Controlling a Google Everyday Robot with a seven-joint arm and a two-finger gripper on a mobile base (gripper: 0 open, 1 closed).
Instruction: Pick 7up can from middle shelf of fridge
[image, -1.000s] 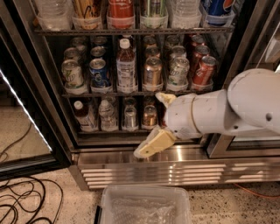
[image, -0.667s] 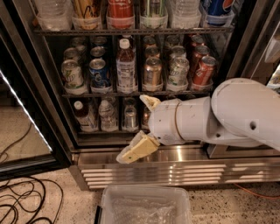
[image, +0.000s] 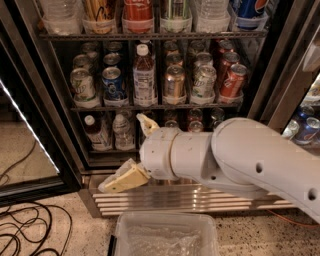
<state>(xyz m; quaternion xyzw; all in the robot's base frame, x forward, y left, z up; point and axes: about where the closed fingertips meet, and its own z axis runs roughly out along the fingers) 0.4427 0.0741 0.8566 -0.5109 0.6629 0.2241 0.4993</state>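
The fridge (image: 280, 75) stands open, its middle shelf (image: 160, 106) above the fingers. The single arm (image: 250, 155) reaches in from the right, carrying the gripper (image: 131, 152) low, level with the grille and the bottom rack. Its fingers (image: 125, 179) are spread wide, one above the other, holding nothing. The 7up can (image: 82, 85) stands upright at the shelf's front, above the fingers and off to the left of the view, well apart, just beside the blue Pepsi can (image: 113, 82). The reach probably calls for rising, shifting left, and rolling the wrist to bracket the can's sides.
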